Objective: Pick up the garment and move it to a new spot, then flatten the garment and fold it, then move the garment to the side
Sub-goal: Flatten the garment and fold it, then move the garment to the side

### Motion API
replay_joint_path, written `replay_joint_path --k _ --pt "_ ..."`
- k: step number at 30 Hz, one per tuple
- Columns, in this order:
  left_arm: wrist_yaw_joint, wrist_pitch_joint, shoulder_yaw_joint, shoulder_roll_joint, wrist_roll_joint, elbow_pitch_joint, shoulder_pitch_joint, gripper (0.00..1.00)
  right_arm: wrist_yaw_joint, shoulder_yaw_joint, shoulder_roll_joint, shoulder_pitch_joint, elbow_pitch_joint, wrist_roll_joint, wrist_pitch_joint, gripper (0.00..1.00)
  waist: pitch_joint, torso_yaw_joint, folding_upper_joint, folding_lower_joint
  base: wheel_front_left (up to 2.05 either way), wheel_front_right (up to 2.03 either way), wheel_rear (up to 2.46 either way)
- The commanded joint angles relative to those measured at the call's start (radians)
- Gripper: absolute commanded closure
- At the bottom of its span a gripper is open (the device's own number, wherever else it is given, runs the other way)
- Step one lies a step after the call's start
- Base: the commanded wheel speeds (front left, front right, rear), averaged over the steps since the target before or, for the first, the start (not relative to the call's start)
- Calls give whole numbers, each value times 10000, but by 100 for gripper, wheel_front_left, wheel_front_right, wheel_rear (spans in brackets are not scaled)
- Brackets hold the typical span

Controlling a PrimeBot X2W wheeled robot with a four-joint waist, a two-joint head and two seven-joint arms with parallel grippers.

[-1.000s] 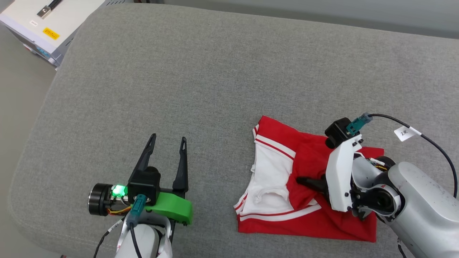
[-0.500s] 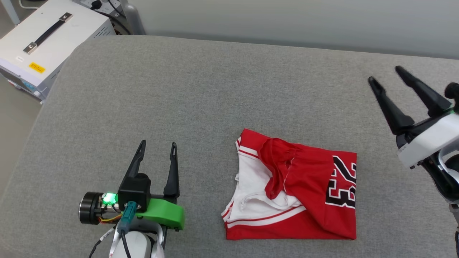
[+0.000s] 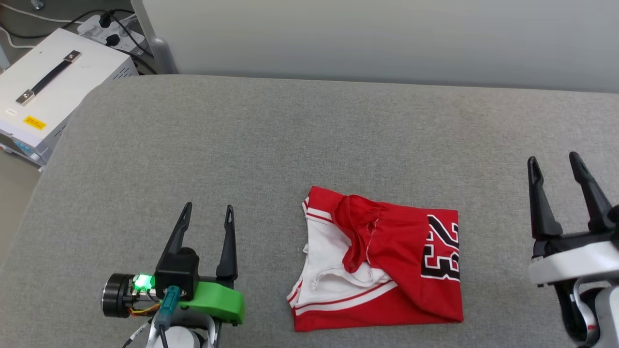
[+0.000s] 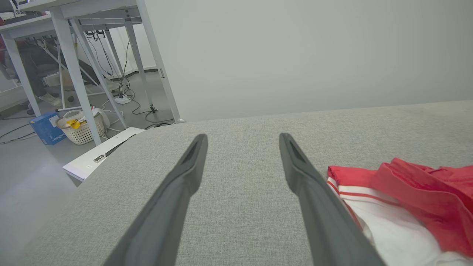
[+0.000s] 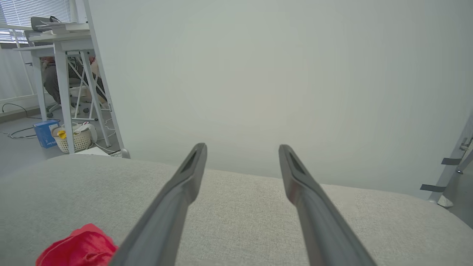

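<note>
The left end effector [image 3: 208,208] sits at the near left of the grey surface [image 3: 290,135], fingers apart and empty. Near its right lies the folded garment [image 3: 387,261], flat on the surface. Further right, apart from it, the right end effector [image 3: 553,158] is also spread and empty.

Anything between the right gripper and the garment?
No. Head view shows bare grey cushion between the right gripper and the garment.

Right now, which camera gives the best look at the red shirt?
The head view: the whole folded garment lies in sight on the grey cushion, number print included. The left wrist view shows one red-and-white corner; the right wrist view, a small red bump.
</note>
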Motion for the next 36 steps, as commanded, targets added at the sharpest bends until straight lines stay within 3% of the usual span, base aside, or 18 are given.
replay_joint_path --k 1,7,19,30,36 --pt "38 -59 -6 75 69 -63 209 0 -6 -117 173 290 -177 -173 -81 0 -91 -43 48 0 0 0 0" --pt "41 -59 -32 71 64 -146 481 0 -6 -323 838 1326 -421 -445 -87 0 -279 -103 48 0 0 0 0" --pt "34 -59 -74 55 53 -236 789 0 -6 -222 1404 2575 -366 -747 -88 0 -466 -51 48 0 0 0 0" --pt "34 -59 -62 60 50 -277 866 0 -6 -366 1577 2703 -286 -887 -89 0 -441 -44 48 0 0 0 0" --pt "23 -59 -53 49 39 -279 819 0 -6 -591 1313 2137 -547 -910 -89 0 -351 -35 48 0 0 0 0"
